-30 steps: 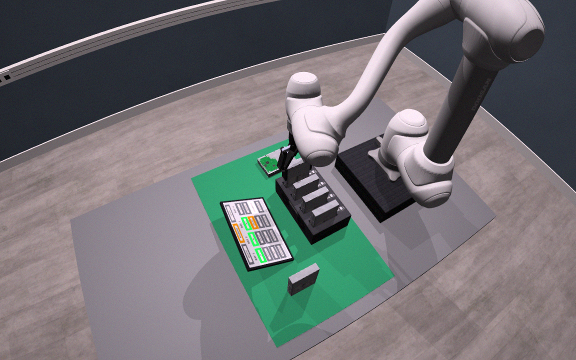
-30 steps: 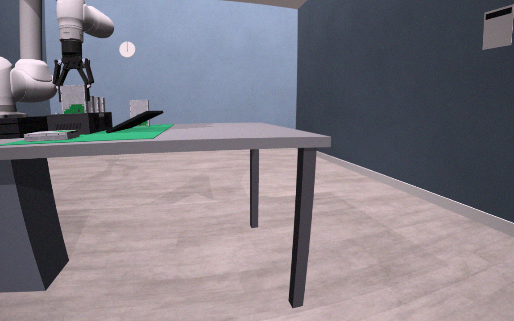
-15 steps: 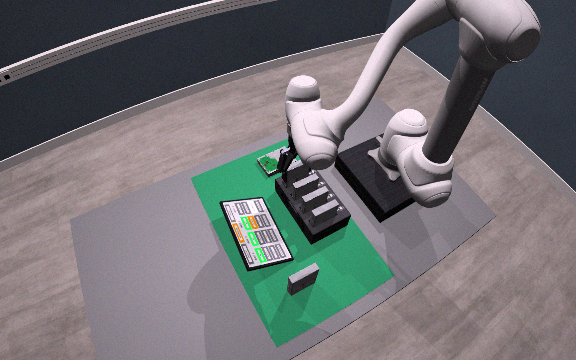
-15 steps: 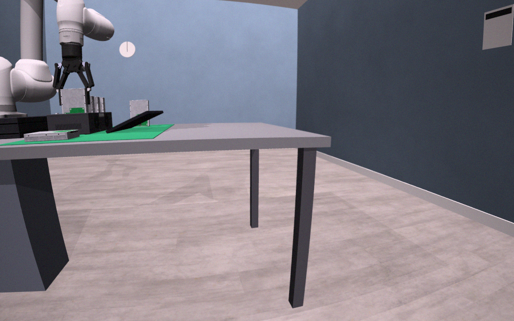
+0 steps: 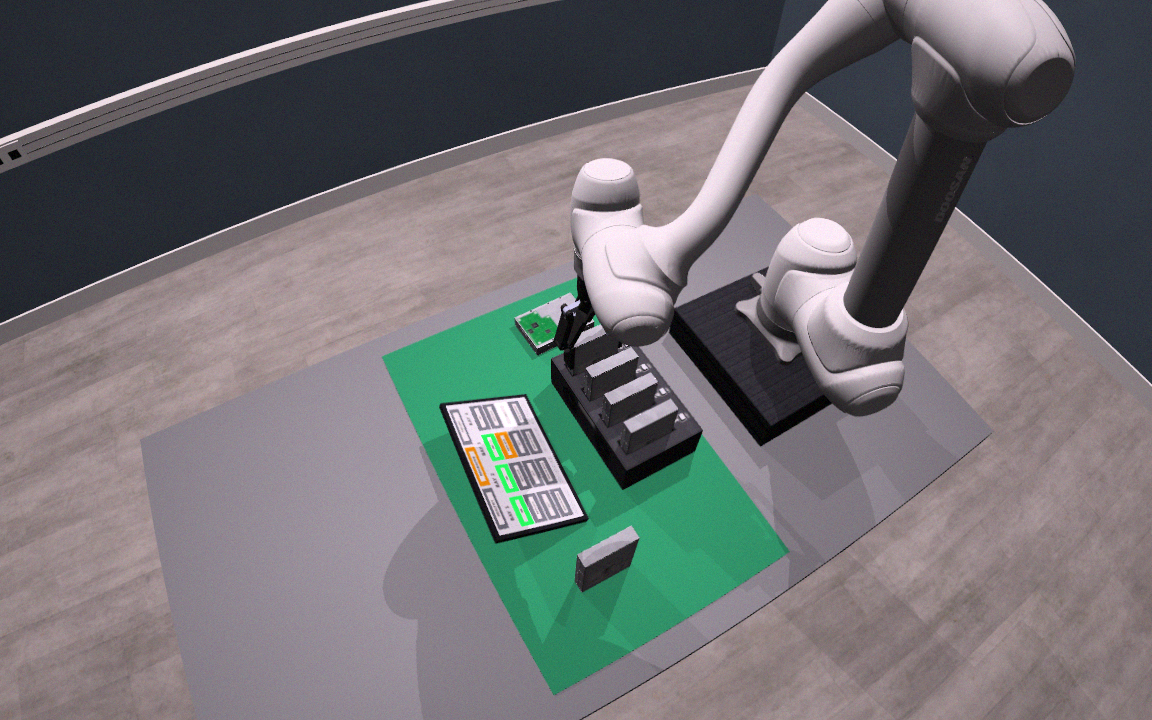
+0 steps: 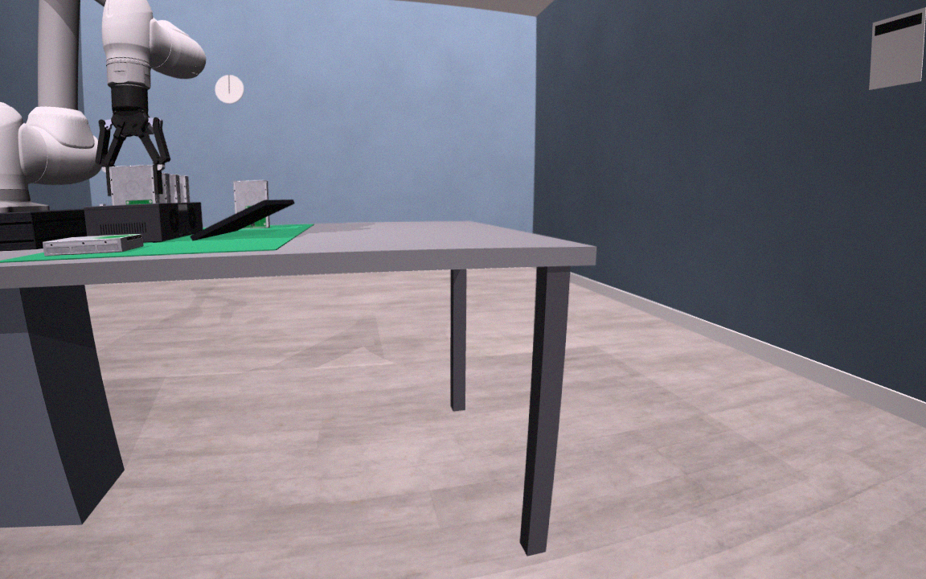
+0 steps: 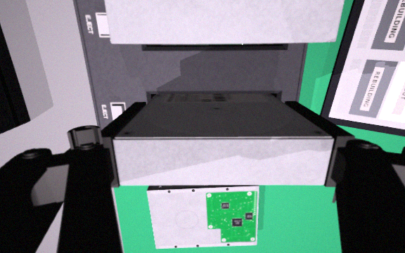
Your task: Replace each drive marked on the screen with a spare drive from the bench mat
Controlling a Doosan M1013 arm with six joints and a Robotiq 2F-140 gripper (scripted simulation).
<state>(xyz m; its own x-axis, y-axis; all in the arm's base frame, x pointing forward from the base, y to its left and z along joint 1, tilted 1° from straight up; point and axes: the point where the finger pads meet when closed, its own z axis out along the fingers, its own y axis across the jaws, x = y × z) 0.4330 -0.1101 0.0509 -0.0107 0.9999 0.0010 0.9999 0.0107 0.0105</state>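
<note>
One drive [image 5: 607,558] stands upright on the mat [image 5: 696,559].

"DOOSAN" marks the arm [image 5: 913,210]; "EJECT" the dock [image 7: 238,70]; "REBUILDING" and "OUT" the screen [image 5: 519,465] [image 7: 382,84].

upright grey drive [image 5: 595,347] [image 6: 133,186] [image 7: 223,159] in end bay, another [image 5: 607,559] [image 6: 250,201] standing on green mat
</note>
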